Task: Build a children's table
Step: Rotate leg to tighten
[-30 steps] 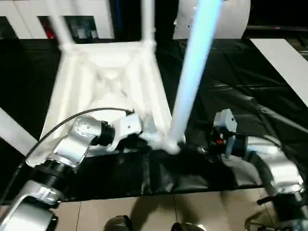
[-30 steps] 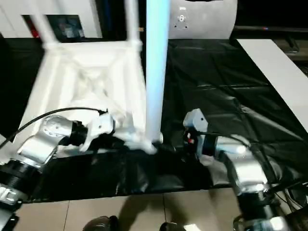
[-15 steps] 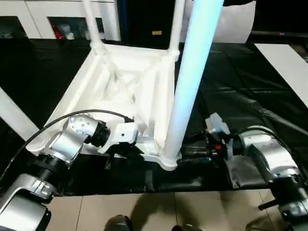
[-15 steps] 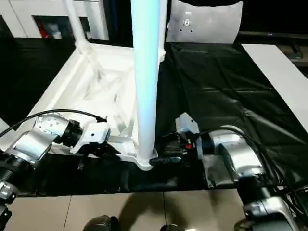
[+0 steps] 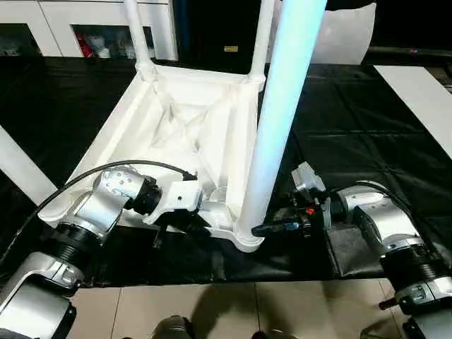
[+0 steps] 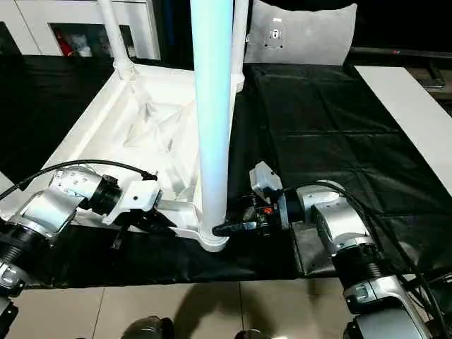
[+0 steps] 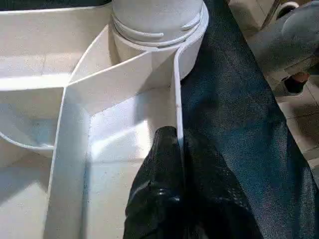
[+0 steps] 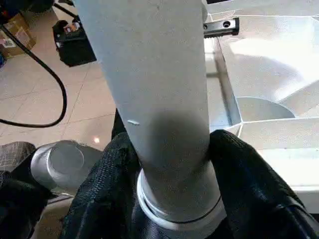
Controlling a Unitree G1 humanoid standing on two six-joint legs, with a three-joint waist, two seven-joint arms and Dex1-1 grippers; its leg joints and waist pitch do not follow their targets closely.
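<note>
1. The white table top (image 5: 176, 127) lies upside down on a black sheet (image 5: 353, 113) covering the worktop, its ribbed underside facing up
2. A long white leg (image 5: 279, 106) stands upright in the near corner socket (image 5: 247, 236), at the edge closest to the robot
3. Two more legs (image 5: 138, 35) rise from the far corners of the table top
4. The left tool (image 7: 172, 189) has its two black fingers pressed together on the thin near rim (image 7: 177, 94) of the table top, one finger inside the wall and one outside, just beside the corner socket
5. The right tool (image 8: 172, 164) reaches in level from the right, with its black fingers (image 8: 246, 164) on either side of the base of the upright leg, right above the socket collar; they sit snug against the tube
6. A white cabinet (image 5: 78, 25) stands beyond the worktop
7. Tiled floor (image 5: 296, 307) shows below the near edge of the sheet
</note>
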